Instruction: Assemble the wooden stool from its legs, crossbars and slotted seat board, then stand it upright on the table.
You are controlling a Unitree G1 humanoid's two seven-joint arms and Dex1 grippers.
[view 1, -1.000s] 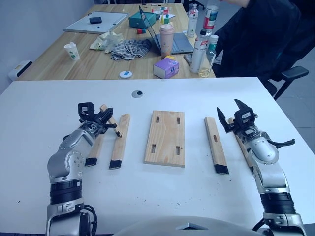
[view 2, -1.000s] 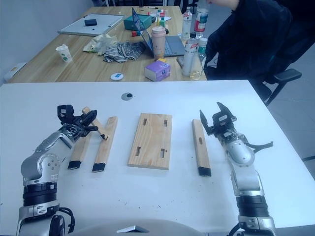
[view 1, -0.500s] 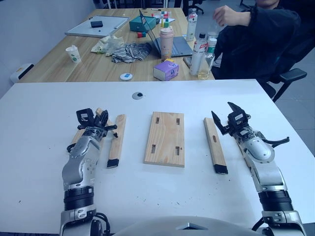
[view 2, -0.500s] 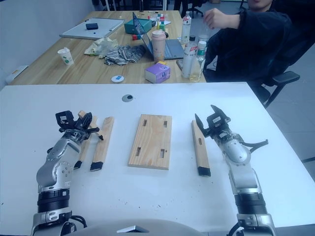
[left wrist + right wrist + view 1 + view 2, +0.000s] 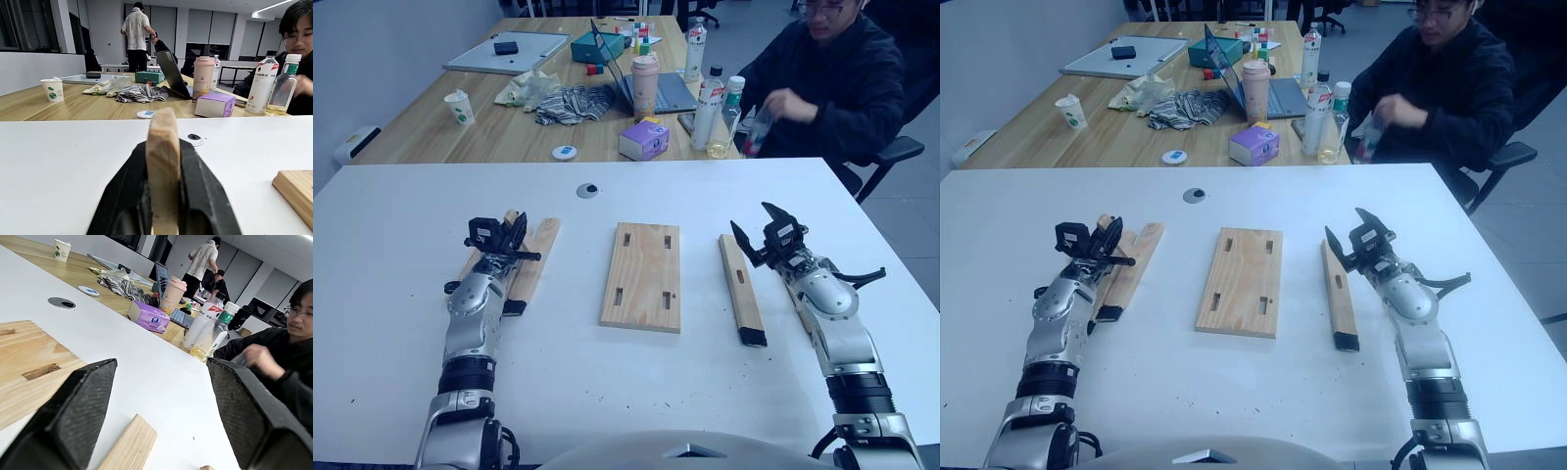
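Stool, unassembled — slotted seat board (image 5: 642,276) lies flat mid-table with no joint made; left gripper (image 5: 505,241) is clamped on a crossbar (image 5: 163,142) to its left, right gripper (image 5: 756,227) is spread wide and empty by the far end of a leg (image 5: 742,290) — all fitting and upending remain.

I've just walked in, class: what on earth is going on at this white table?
A humanoid robot is starting to build a wooden stool. Its left gripper is shut on one pale wooden crossbar at the left of the white table. Its right gripper is open beside the far end of a wooden leg with a black foot. The rectangular slotted wooden seat board lies flat between them, untouched; no parts are joined yet.
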